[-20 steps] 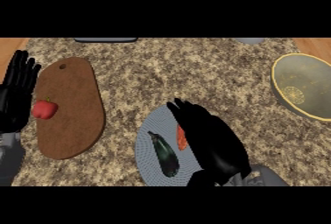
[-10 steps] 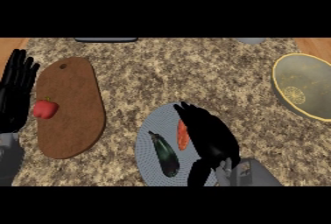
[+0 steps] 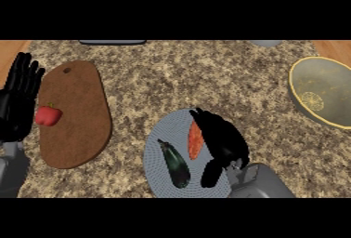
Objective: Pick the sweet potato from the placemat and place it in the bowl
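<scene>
Sweet potato [image 3: 195, 140] beside right hand [image 3: 224, 142], placemat [image 3: 156, 153]

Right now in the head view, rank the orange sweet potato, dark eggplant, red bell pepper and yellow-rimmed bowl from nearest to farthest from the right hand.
From the right hand:
1. Orange sweet potato, right beside the fingers on the grey placemat.
2. Dark eggplant, placemat's left part.
3. Yellow-rimmed bowl, far right.
4. Red bell pepper, on the brown cutting board, far left.

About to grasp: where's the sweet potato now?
Head view, lower centre: sweet potato lies on the placemat, between the eggplant and the right hand.
</scene>
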